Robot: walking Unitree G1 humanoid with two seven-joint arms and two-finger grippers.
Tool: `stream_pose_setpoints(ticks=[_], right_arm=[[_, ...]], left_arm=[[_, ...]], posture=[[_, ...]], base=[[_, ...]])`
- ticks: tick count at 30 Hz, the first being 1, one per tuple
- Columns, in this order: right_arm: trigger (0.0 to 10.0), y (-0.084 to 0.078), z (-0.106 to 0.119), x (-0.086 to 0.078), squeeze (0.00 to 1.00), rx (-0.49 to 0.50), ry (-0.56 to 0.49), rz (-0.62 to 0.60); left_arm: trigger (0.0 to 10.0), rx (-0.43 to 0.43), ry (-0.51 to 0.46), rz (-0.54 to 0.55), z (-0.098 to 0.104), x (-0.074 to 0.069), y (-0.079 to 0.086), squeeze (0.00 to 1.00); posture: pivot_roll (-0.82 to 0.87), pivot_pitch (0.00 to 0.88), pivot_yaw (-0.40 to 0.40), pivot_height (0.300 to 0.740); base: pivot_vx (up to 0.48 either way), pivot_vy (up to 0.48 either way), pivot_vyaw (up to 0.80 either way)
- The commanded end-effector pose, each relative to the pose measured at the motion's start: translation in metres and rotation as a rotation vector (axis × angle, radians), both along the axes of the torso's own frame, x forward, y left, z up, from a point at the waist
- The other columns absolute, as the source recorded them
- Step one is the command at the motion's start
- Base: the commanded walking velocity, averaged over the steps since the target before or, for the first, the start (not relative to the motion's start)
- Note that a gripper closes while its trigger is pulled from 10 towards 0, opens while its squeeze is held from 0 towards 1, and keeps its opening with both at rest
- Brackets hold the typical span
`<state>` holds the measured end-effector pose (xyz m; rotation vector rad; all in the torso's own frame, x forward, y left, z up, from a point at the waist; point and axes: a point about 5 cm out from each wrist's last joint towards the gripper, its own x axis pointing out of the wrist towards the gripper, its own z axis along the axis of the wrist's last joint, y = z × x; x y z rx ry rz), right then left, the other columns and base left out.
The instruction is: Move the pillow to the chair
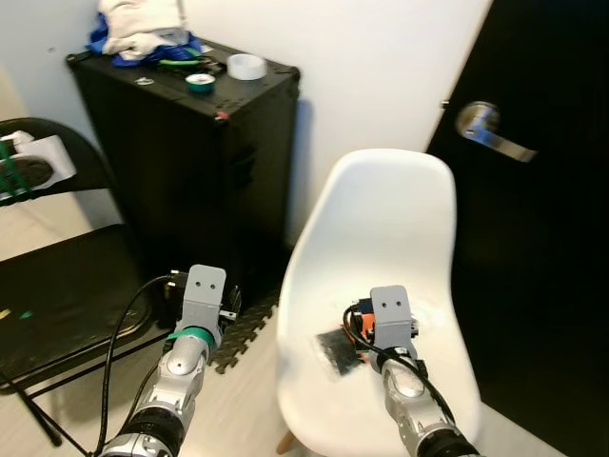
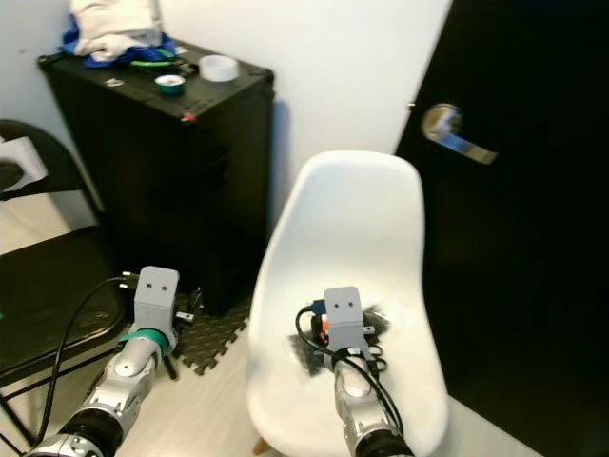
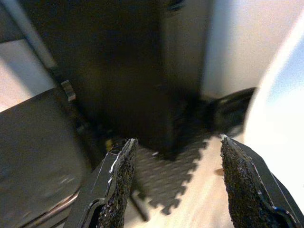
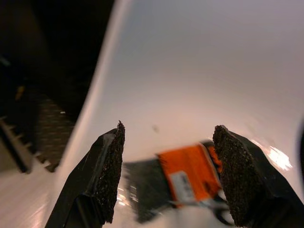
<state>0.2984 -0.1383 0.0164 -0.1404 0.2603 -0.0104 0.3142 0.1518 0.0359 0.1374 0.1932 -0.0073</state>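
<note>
A white moulded chair (image 1: 381,219) stands straight ahead against the white wall, an orange and black packet on its glossy seat. My right gripper (image 1: 385,324) hovers low over the middle of that seat; in the right wrist view its fingers (image 4: 109,166) are spread open and empty, and the orange and black packet lies on the seat below them. My left gripper (image 1: 207,303) hangs to the left of the chair, over the floor. The left wrist view has its fingers (image 3: 118,180) open and holding nothing, pointing at the foot of the black cabinet (image 3: 142,71).
The tall black cabinet (image 1: 190,162) stands left of the chair, with a white tape roll (image 1: 246,66), a green roll (image 1: 200,83) and bundled cloths (image 1: 143,29) on top. A black folding chair (image 1: 57,286) is at far left. Foam mat tile (image 1: 243,338) on the floor. Black door, lever handle (image 1: 490,131), right.
</note>
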Motion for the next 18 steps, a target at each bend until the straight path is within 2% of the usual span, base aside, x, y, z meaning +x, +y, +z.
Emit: stream_pose_setpoints(ticks=[1, 11, 18], right_arm=[[10.0, 0.0002, -0.0022, -0.0017, 0.0, -0.007, 0.01, 0.0], [10.0, 0.0003, -0.0035, -0.0042, 0.0, -0.001, 0.007, -0.024], [10.0, -0.0013, -0.0056, -0.0074, 0.0, -0.002, 0.007, -0.033]], left_arm=[[10.0, -0.004, 0.023, 0.016, -0.0055, -0.0046, 0.0042, 0.0], [10.0, -0.01, 0.04, 0.016, -0.0075, -0.0064, 0.013, 0.0], [10.0, -0.011, 0.045, 0.014, -0.0049, -0.0024, 0.0125, 0.0]], posture=[[-0.04, 0.0, -0.039, 0.74], [-0.06, 0.0, 0.003, 0.74], [-0.07, 0.0, 0.01, 0.74]], base=[[0.0, 0.0, 0.8], [0.0, 0.0, 0.8], [0.0, 0.0, 0.8]])
